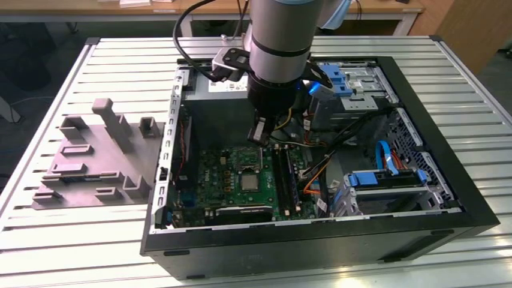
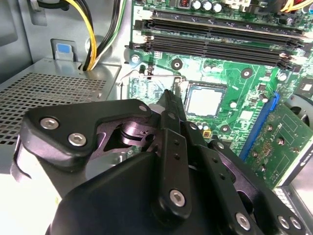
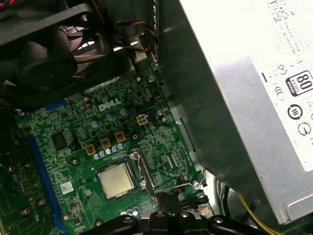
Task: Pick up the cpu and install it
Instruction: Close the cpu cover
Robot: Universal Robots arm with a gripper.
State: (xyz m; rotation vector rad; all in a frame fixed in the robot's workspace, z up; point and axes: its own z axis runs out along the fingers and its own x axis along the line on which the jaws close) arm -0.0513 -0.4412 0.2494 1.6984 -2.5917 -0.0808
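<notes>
Your gripper [image 1: 258,133] hangs inside the open computer case [image 1: 448,180], above the green motherboard [image 1: 232,180]; its fingertips look pressed together with nothing between them. In both wrist views the cpu [image 3: 116,180] [image 2: 204,101] lies flat in its socket near the board's middle, apart from the fingers. The exterior view adds the grey moulded tray [image 1: 88,162] outside the case, on the slatted table [image 1: 48,240]. The first wrist view shows the labelled power supply [image 3: 244,88].
</notes>
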